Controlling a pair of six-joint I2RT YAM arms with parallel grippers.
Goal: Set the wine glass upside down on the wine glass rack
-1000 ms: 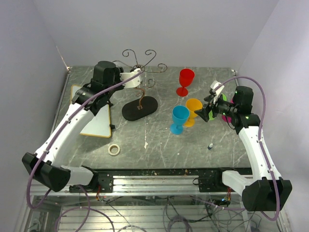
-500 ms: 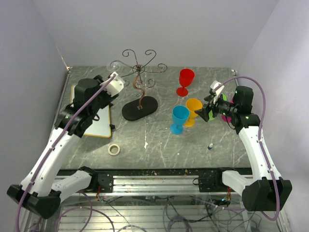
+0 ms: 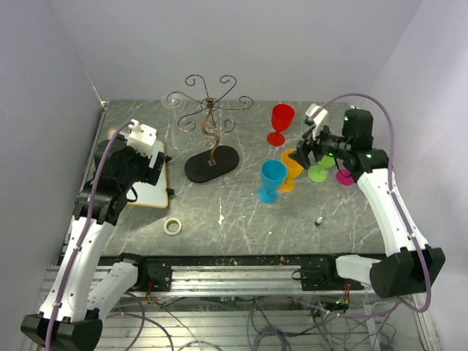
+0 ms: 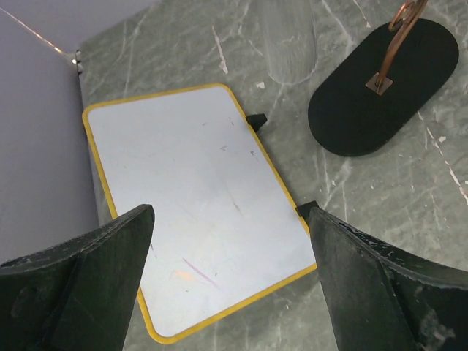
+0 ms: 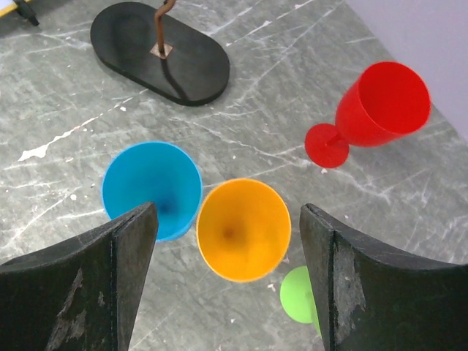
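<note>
You have the rack (image 3: 210,139) at the back of the table (image 3: 241,212), left of centre. The hung glass (image 3: 173,100), faint to see, sits at the rack's far-left scroll. Left of the rack, the board (image 3: 150,191) lies flat by the table's left edge, and the tape (image 3: 172,226) lies just in front of the board's near-right corner. Right of the rack, the back glass (image 3: 281,121) stands alone. Nearer you, the front glass (image 3: 272,179) stands just beside the middle glass (image 3: 292,167), which is behind and right of it. The right glass (image 3: 319,172) comes next, then the end glass (image 3: 344,175), partly hidden. A small bit (image 3: 319,220) lies in front of the right glass.
</note>
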